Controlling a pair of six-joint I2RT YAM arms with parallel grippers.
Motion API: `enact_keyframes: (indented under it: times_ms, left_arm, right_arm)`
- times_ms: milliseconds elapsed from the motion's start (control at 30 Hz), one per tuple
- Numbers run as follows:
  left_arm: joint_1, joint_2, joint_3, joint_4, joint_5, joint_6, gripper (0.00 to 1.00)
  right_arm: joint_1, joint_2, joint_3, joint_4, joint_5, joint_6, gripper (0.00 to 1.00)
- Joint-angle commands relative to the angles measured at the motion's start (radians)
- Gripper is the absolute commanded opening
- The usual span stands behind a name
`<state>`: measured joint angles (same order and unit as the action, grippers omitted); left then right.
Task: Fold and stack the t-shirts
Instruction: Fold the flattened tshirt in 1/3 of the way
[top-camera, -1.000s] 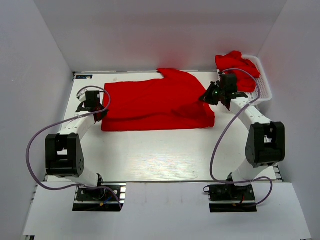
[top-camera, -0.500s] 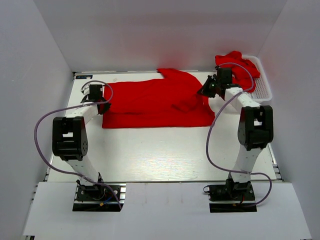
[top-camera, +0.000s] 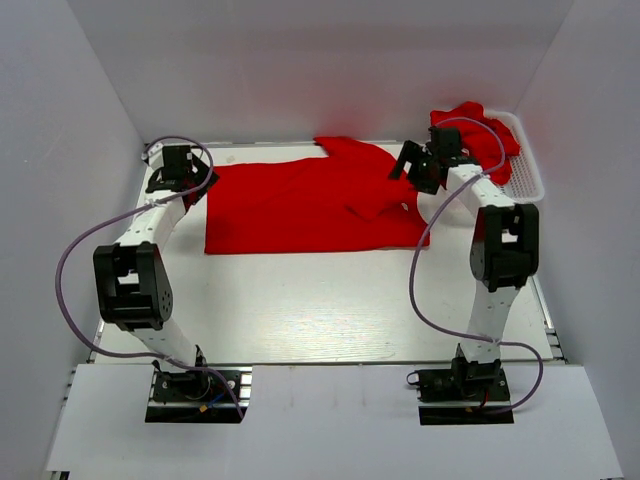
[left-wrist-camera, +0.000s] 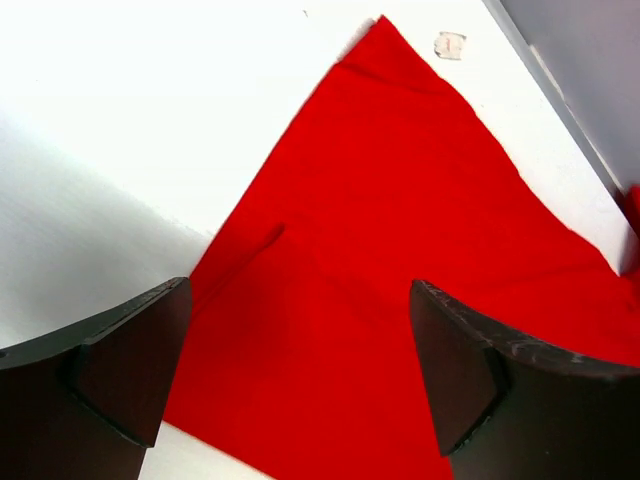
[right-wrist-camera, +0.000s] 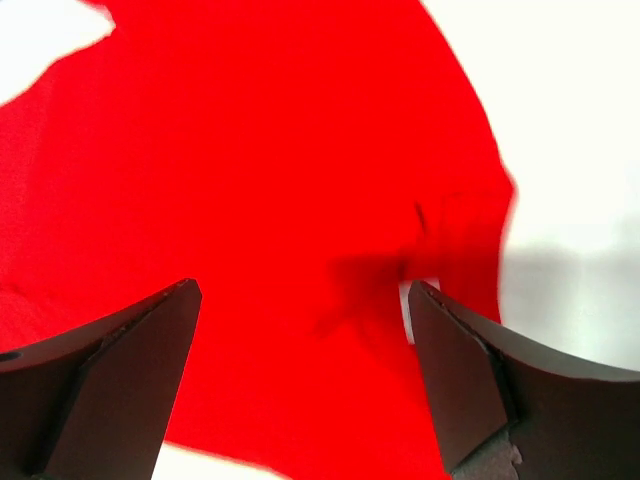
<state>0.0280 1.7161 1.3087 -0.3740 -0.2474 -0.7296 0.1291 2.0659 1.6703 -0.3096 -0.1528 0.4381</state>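
Squarely across the white table's (top-camera: 320, 300) far half lies the plain bright red short-sleeved cloth t-shirt (top-camera: 300, 205); left gripper (left-wrist-camera: 300, 290) and right gripper (right-wrist-camera: 300, 290) hover spread above its side edges, with wide room before its near hem.

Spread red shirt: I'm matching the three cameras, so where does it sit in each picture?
Top view: shirt lies across the far half of the table.
Left wrist: shirt fills centre and right, one corner at top.
Right wrist: shirt fills most of the picture.
Shared landmark: white table edging the shirt.
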Motion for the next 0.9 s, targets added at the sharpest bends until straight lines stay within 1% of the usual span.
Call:
enact_keyframes:
  times_ms: [0,67,100,133,200,233,300,333,467,567,700,733,767,833,867]
  left_arm:
    - [-0.011,-0.085,-0.049,0.029,0.046,0.03,1.0]
    - [-0.02,-0.095,-0.08,0.038,0.106,0.064,1.0]
    - [-0.02,-0.083,-0.092,0.073,0.141,0.073,1.0]
    - [-0.02,-0.072,-0.101,0.073,0.193,0.073,1.0]
    - [-0.03,-0.03,-0.12,0.101,0.235,0.084,1.0]
    - [-0.03,-0.012,-0.132,0.11,0.276,0.084,1.0]
    - [-0.04,0.038,-0.143,0.11,0.301,0.084,1.0]
    - [-0.04,0.051,-0.143,0.11,0.322,0.084,1.0]
    - [-0.05,0.069,-0.21,0.11,0.323,0.084,1.0]
    - [-0.05,0.025,-0.293,0.119,0.323,0.084,1.0]
    - [-0.05,-0.044,-0.414,0.119,0.335,0.084,1.0]
    - [-0.05,-0.059,-0.467,0.119,0.335,0.084,1.0]
    - [-0.05,-0.075,-0.492,0.086,0.335,0.084,1.0]
    - [-0.05,-0.137,-0.554,0.038,0.324,0.084,1.0]
    - [-0.05,-0.169,-0.574,-0.012,0.315,0.084,1.0]
  right_arm:
    - [0.007,-0.145,-0.128,-0.005,0.024,-0.05,0.9]
    - [0.009,-0.211,-0.182,0.029,0.022,-0.052,0.9]
    - [0.012,-0.24,-0.27,0.044,0.013,-0.052,0.9]
    - [0.01,-0.25,-0.299,0.053,0.007,-0.052,0.9]
    - [0.01,-0.271,-0.377,0.09,-0.017,-0.05,0.9]
    - [0.01,-0.267,-0.4,0.099,-0.04,-0.049,0.9]
    - [0.01,-0.241,-0.411,0.124,-0.083,-0.049,0.9]
    - [0.01,-0.233,-0.42,0.13,-0.131,-0.041,0.9]
    - [0.007,-0.191,-0.464,0.164,-0.166,0.007,0.9]
    - [0.001,-0.217,-0.55,0.17,-0.116,0.03,0.9]
    - [-0.008,-0.285,-0.734,0.17,-0.07,0.066,0.9]
    - [-0.005,-0.337,-0.821,0.17,-0.068,0.07,0.9]
    - [-0.005,-0.361,-0.849,0.164,-0.062,0.082,0.9]
    - [-0.005,-0.462,-0.909,0.158,-0.057,0.096,0.9]
    - [-0.005,-0.521,-1.001,0.15,-0.047,0.109,0.9]
